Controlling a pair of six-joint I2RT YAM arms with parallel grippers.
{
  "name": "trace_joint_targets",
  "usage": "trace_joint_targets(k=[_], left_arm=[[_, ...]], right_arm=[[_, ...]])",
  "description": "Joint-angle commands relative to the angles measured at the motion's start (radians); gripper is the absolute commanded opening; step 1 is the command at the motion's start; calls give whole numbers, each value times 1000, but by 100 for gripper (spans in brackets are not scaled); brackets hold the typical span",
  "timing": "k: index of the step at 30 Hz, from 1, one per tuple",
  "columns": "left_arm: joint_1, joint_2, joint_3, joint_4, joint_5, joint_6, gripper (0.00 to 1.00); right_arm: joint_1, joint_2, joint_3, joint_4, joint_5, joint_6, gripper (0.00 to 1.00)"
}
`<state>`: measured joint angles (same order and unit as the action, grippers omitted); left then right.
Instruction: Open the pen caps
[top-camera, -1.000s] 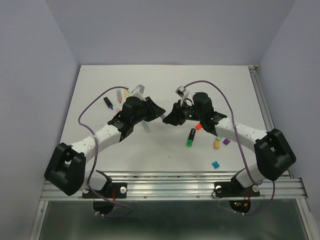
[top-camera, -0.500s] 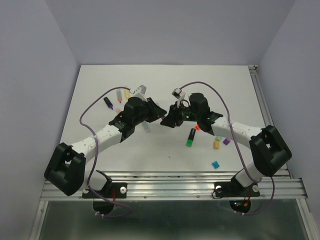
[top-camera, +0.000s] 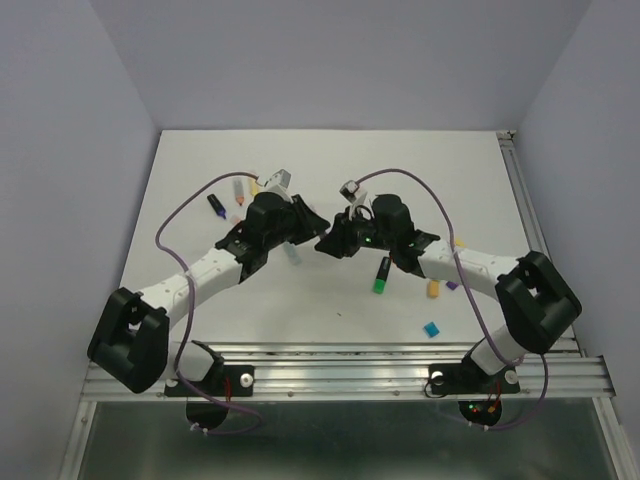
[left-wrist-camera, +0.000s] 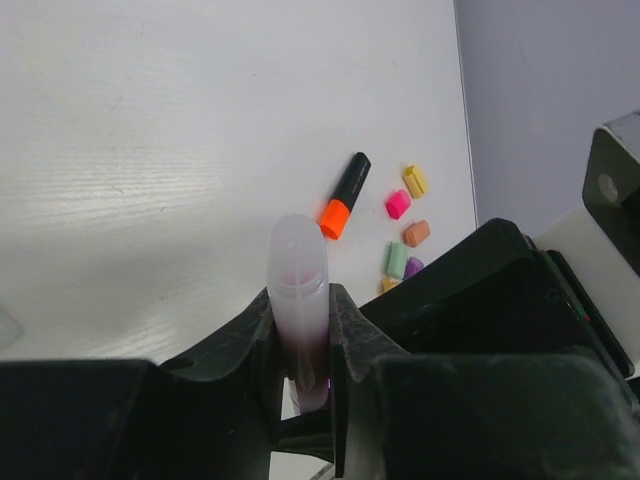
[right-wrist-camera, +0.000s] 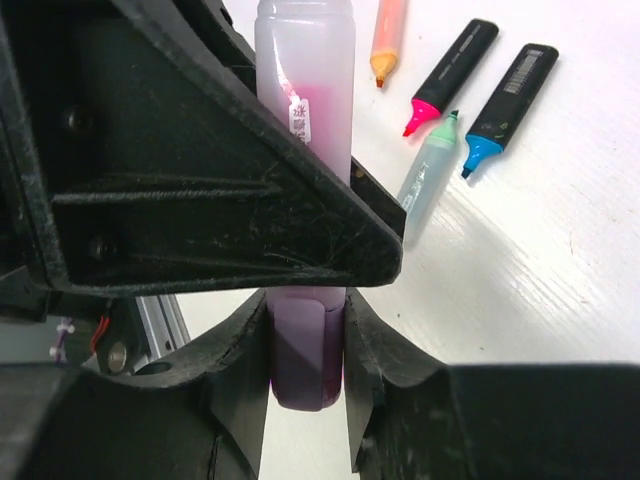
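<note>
Presently both claws share one translucent highlighter (left-wrist-camera: 297, 270) with purple ink. The left gripper (left-wrist-camera: 300, 345) is clamped tight round its barrel. The right gripper (right-wrist-camera: 305, 340) pinches the purple cap (right-wrist-camera: 305, 372) at the other end, and the cap sits on the barrel, not yet off. In the top view the highlighter is hidden where the two claws meet nose to nose over the white table (top-camera: 200, 180).

Past the highlighter's bare end, the left wrist view shows a black highlighter with an orange end (left-wrist-camera: 345, 195) and six loose caps (left-wrist-camera: 398, 204) to its right. Right of the highlighter, the right wrist view shows four uncapped pens (right-wrist-camera: 450, 75) lying together.
</note>
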<state>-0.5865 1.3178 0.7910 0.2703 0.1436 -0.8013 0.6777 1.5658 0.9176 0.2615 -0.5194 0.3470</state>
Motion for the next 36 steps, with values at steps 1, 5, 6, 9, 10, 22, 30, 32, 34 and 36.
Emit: trace_joint_targets(k=[1,5,6,9,10,22,30,32,34,36], left_arm=[[169,-17,129,43,-197,106,0],[388,17,209,-22,-165,143,0],[416,12,212,-25,-150,143,0],[473,-5,208,-31,-85,162,0],[475,-9,203,-42,-75,168,0],[447,130,191,-347,16,174,0],[353,263,231,-523,-185,181,8],[346,303,255,-551,-197,192,9],[337,351,272,-577,-207,198,9],[327,373,280,-580,-214,195,9]], right_arm=[[95,-122,-181,80,-56,108,1],[135,-209,-302,85,-73,159,1],[138,-260,-315,56,-58,168,1],[138,-353,-339,-16,10,162,1],[138,-372,-335,-37,39,158,1],[-65,-331,-167,-450,613,254,1],[-197,-310,-168,-637,867,248,8],[-208,-296,-168,-653,883,242,9],[-222,-280,-181,-640,865,227,11],[-234,-261,-186,-628,851,225,11]])
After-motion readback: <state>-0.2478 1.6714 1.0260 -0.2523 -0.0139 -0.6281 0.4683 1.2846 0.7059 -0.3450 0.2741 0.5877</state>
